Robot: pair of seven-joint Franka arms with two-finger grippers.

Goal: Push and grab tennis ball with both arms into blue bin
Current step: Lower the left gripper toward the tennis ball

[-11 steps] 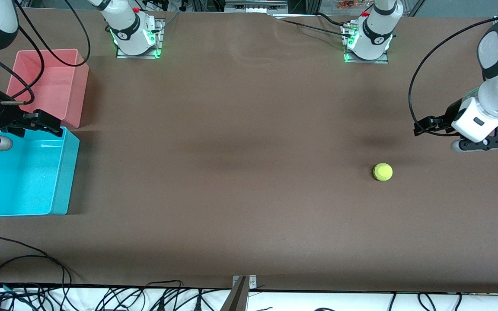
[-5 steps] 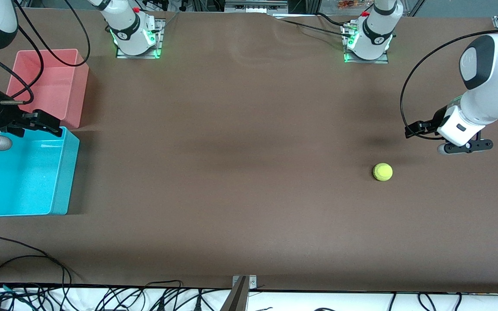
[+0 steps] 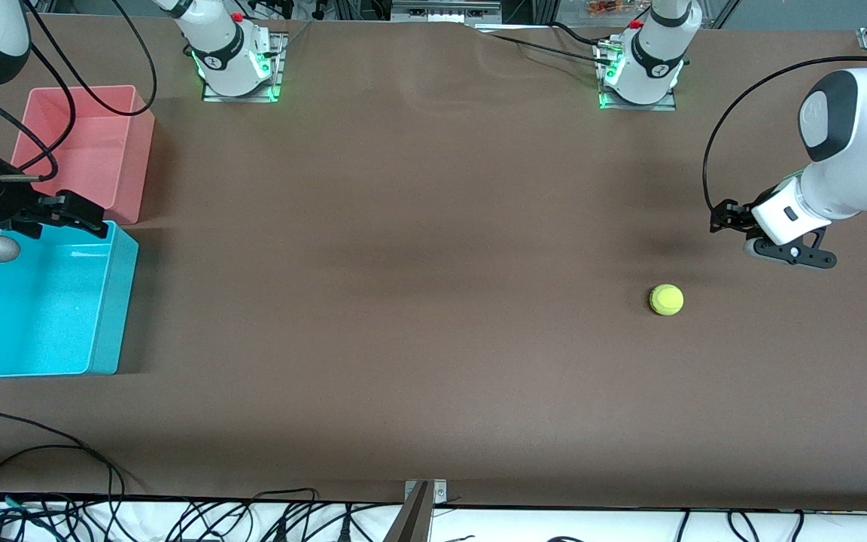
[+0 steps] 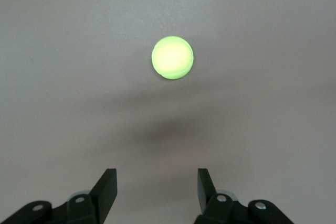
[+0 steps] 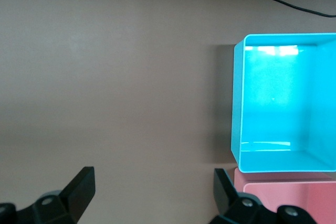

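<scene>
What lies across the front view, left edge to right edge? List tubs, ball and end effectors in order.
Right end effector over the blue tub and the pink tub together at the start → tennis ball → left end effector.

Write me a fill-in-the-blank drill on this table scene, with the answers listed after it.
1. The small fuzzy yellow-green tennis ball lies on the brown ____.
2. The bright cyan-blue rectangular plastic bin sits nearer the front camera than the ____ tub.
3. The left gripper is up over bare table near the ball, its fingers ____.
4. The right gripper, open, is over the rim of the ____ bin.

Missing words: table; pink-red; open; blue
</scene>
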